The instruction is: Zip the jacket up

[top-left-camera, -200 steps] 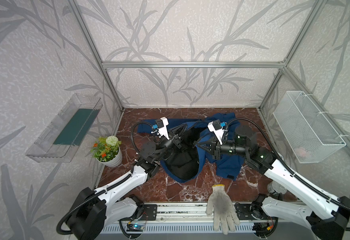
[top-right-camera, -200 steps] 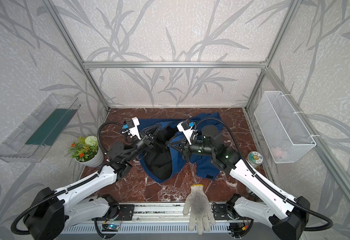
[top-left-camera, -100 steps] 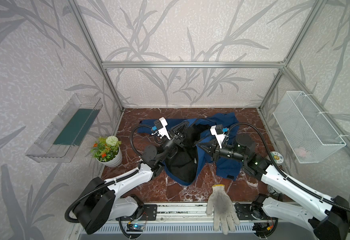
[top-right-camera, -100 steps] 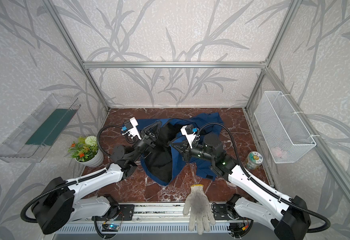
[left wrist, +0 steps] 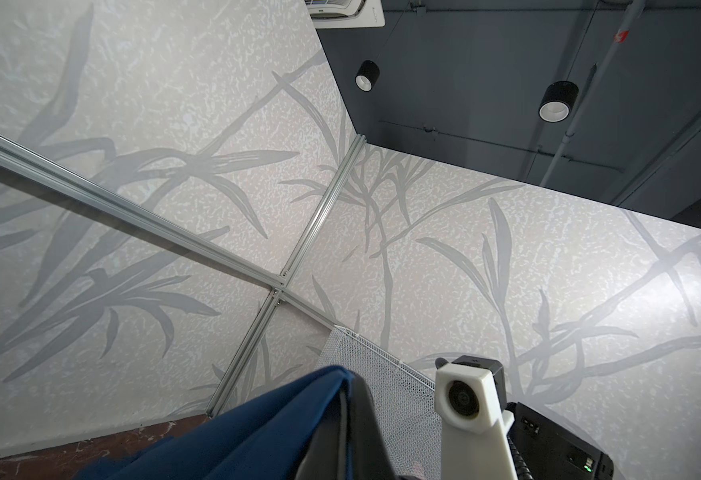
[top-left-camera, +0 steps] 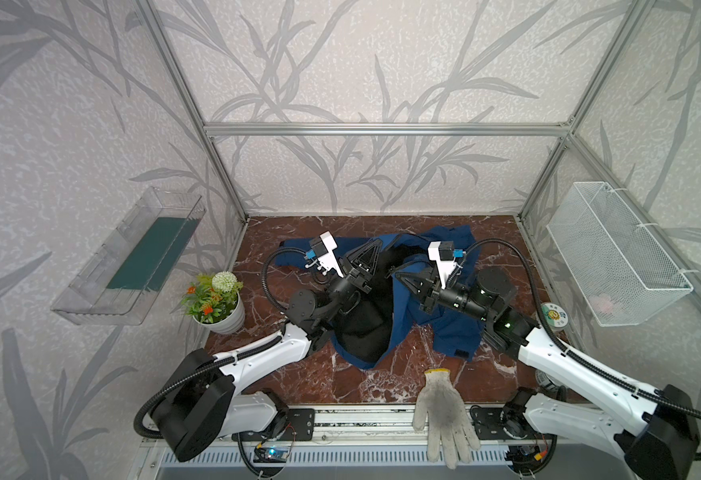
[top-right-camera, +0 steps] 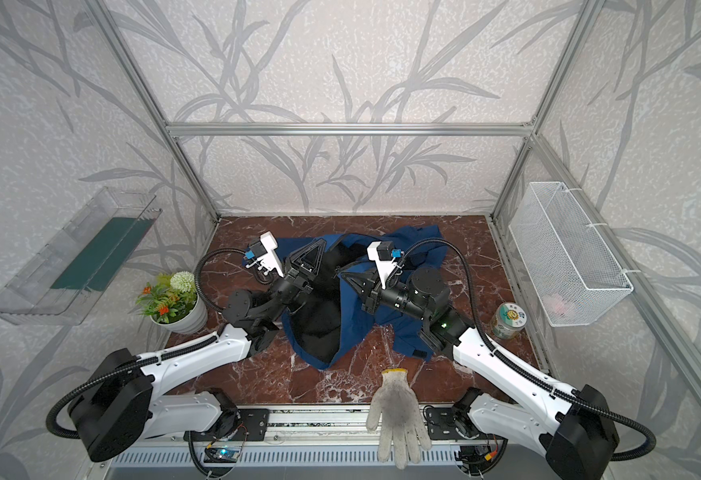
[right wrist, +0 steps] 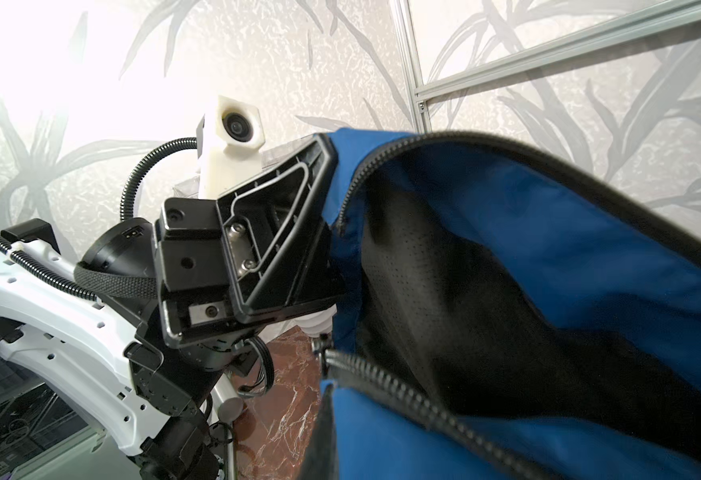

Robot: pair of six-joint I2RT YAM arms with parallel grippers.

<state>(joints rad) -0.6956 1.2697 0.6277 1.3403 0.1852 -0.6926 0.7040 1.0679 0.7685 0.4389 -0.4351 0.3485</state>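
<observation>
Marble top [top-left-camera: 328, 382]: L arm [top-left-camera: 257, 357] shifted vs 1s ago; L fingers [top-left-camera: 367, 255], R fingers [top-left-camera: 409, 284] clamp jacket [top-left-camera: 452, 328].

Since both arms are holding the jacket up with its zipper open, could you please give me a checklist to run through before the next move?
1. Grip of the left gripper on the jacket edge: ok, shut on it.
2. Grip of the right gripper on the jacket: ok, shut on fabric.
3. Zipper sides brought together: not ok; the upper zipper row and the lower zipper row stand apart.
4. Slider located: cannot tell.
5. The glove clear of the jacket: ok, it lies apart at the front edge.
6. The plant pot clear of the left arm: ok.
</observation>
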